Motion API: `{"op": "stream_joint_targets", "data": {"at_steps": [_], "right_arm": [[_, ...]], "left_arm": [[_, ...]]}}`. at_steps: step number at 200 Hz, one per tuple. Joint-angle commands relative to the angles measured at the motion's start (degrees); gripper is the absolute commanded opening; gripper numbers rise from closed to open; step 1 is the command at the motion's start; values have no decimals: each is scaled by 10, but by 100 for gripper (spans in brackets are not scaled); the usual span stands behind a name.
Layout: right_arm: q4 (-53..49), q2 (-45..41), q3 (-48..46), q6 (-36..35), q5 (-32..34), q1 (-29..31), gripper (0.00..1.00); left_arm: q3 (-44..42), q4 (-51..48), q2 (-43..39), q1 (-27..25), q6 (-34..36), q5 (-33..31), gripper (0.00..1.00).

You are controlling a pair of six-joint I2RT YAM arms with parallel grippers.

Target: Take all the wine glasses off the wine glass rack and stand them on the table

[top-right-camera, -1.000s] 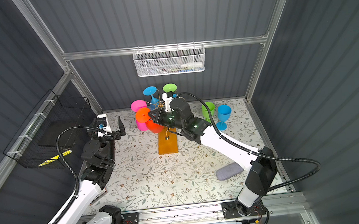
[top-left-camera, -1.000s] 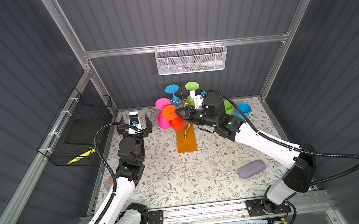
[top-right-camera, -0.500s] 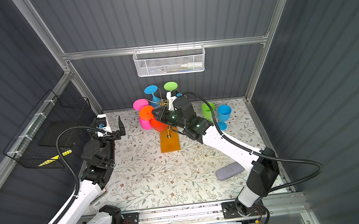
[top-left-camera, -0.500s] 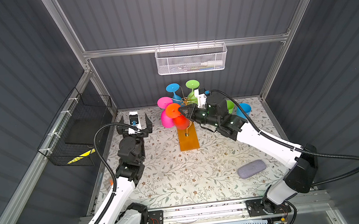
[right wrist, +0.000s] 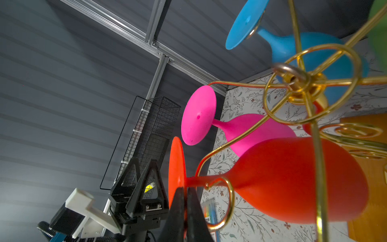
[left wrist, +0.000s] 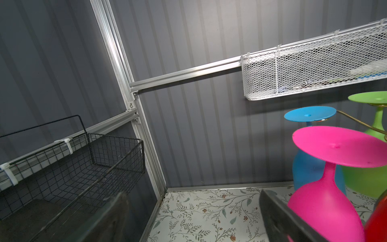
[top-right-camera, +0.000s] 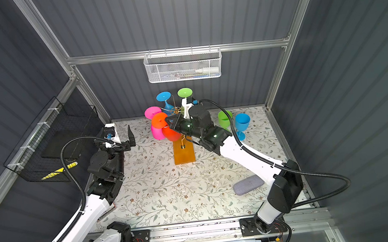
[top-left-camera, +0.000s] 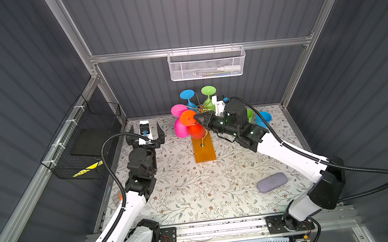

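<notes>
The wine glass rack (top-left-camera: 204, 149) is a gold wire stand on an amber base at the back middle, also in a top view (top-right-camera: 184, 154). Upside down on one of its scroll arms hangs an orange wine glass (top-left-camera: 196, 131) (top-right-camera: 172, 134), its stem inside the gold curl (right wrist: 227, 201). My right gripper (top-left-camera: 196, 118) (top-right-camera: 167, 122) (right wrist: 185, 189) is shut on the rim of this glass's round foot (right wrist: 177, 167). My left gripper (top-left-camera: 145, 133) (top-right-camera: 117, 136) (left wrist: 194, 218) is open and empty, left of the rack.
Pink (top-left-camera: 179, 127), blue (top-left-camera: 187, 95) and green (top-left-camera: 208, 92) glasses also hang on the rack. A green cup (top-right-camera: 224, 119) and a blue glass (top-right-camera: 242, 122) stand at the back right. A grey pouch (top-left-camera: 272, 182) lies front right. A white mesh basket (top-left-camera: 206, 64) and a black wire basket (top-left-camera: 87, 145) hang on the walls.
My right gripper, with the orange glass's foot in it, has shifted slightly to the right and toward the back. The left arm has not moved.
</notes>
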Motion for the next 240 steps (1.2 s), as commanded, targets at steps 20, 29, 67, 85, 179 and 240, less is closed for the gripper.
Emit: {"op": "stream_joint_targets", "data": {"at_steps": [20,29,67,85,179,240], "right_arm": [[52,-29,-22,19,26,-12,0],[56,-31,-26,25,27,-13,0],[75,-38,-51,52,28,-19,0],[80,-44,-61,60,32,-21,0],[94,-78,-104,74,66,-22,0],[77,-67,-87,65,58,-22,0]], "left_arm": [[-5,-1,-12,3,-9,-2,99],[-6,-1,-11,3,-9,-2,99],[-5,-1,-13,3,-9,-2,99],[-6,-1,-14,3,-9,-2,100],[-6,-1,-12,3,-9,-2,99],[-5,-1,-14,3,-8,-3,99]]}}
